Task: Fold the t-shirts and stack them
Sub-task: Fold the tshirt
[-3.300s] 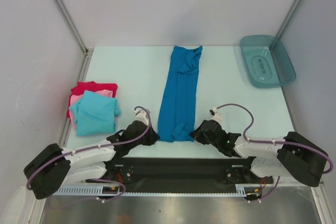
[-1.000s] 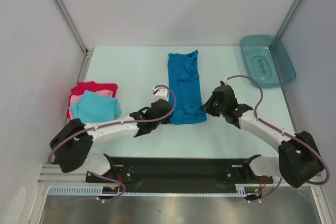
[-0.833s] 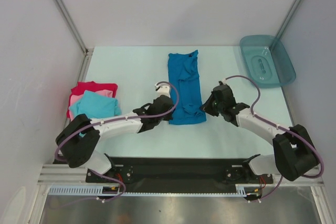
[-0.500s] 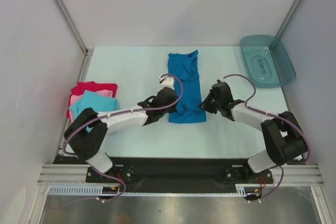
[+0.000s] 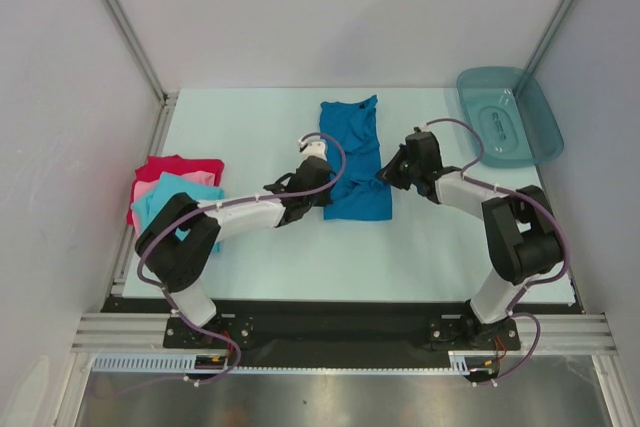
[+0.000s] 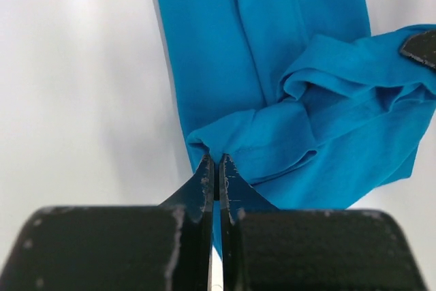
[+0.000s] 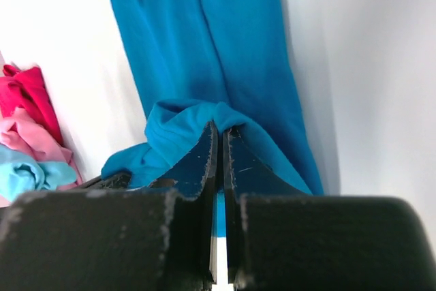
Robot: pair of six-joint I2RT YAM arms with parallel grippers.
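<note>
The medium blue t-shirt [image 5: 352, 137] lies lengthwise at the table's middle, its near end doubled back over itself. My left gripper [image 5: 324, 190] is shut on the left corner of that raised hem [image 6: 216, 159]. My right gripper [image 5: 384, 178] is shut on the right corner [image 7: 219, 127]. Bunched blue cloth [image 6: 320, 100] hangs between the two grips. At the left edge lies a pile: the light turquoise t-shirt [image 5: 165, 202] on top, the pink one [image 5: 148, 187] under it, and the red one [image 5: 178, 164] at the bottom.
A teal translucent tray [image 5: 535, 127] stands at the far right corner. Grey walls with metal posts close the table at back and sides. My left arm reaches past the pile's near right corner.
Both grippers have carried the blue shirt's near hem away from the bases, toward the far end. The shirt's visible length has shortened as the fold grew. Both arms are stretched further out.
</note>
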